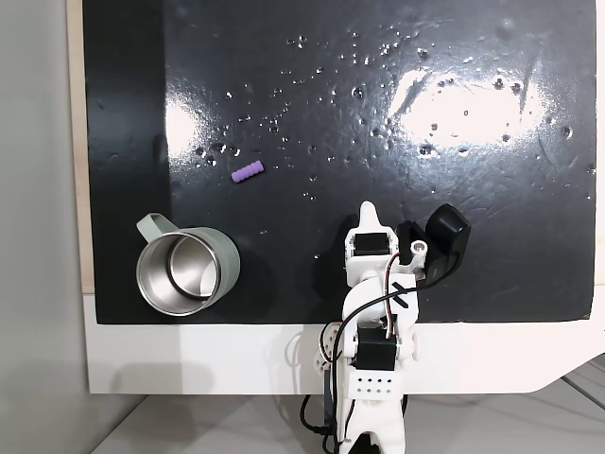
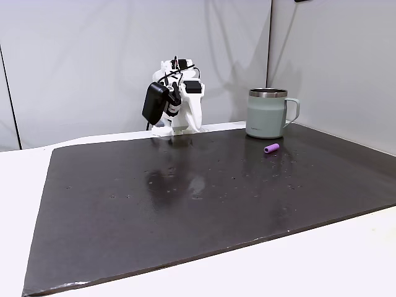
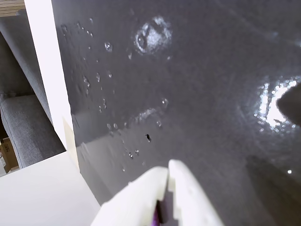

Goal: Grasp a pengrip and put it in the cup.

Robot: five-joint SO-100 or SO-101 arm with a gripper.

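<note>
Near the worktop's (image 1: pixel 473 359) front edge in a fixed view, the arm sits folded at its base, end effector (image 1: pixel 369 210) pointing out over the black mat (image 1: pixel 378 113). Wrist view: the two white fingers (image 3: pixel 141 195) lie pressed together, tips meeting, nothing between them that can be made out for certain; a purple tint low in the seam is too small to name. Judged a rest pose, since the arm is tucked clear of both task things.

Pengrip (image 1: pixel 248 172) lies on its side on the mat, loose, well apart from the end effector and toward the mat's left side in this view. Small purple ribbed cylinder, looks soft; could roll if nudged.

Cup (image 1: pixel 187 271) stands upright by the mat's front-left corner, near the pengrip but not touching. Shiny steel inside, matt sage-green outside, loop handle turned toward the far-left corner. Mouth open upward, ready for a drop.

Mat glossy, pitted, strong lamp glare. Grasp not yet begun
</note>
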